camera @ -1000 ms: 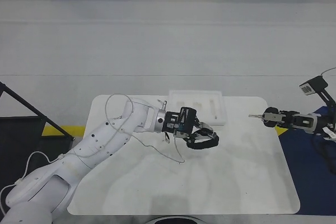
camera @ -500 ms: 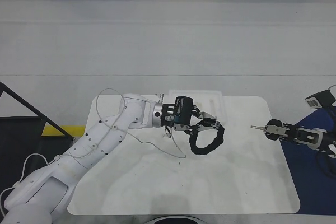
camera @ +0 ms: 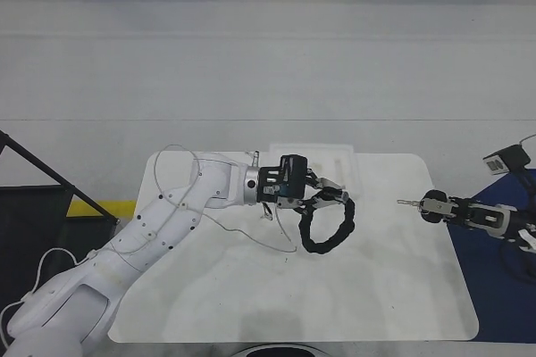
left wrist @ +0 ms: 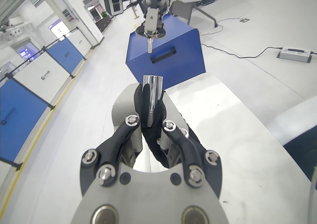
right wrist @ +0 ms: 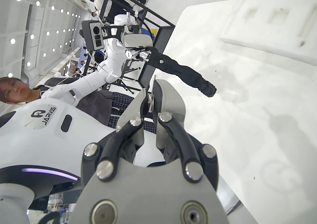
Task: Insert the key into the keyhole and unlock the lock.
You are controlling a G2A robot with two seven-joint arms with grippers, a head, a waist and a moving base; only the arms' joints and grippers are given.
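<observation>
- We hold the black, cloth-wrapped cable lock (camera: 328, 234) in our left claw (left wrist: 151, 123). The claw is closed tight on it, just behind its shiny metal end (left wrist: 152, 84).
- The lock hangs in the air over the middle of the white tabletop (camera: 384, 286), nearer the far edge.
- We think the rope part is soft and floppy, so it may swing. The metal end looks hard and smooth and may slip, so holding close to it seems best.
- Our right claw (right wrist: 151, 96) pinches the small silver key (left wrist: 150, 45) by its head, over the right edge of the tabletop. The key looks light, thin and stiff.
- Both arms reach out toward each other. The key tip points at the metal end, well apart from it.
- A white foam tray (camera: 335, 161) lies at the far edge.
</observation>
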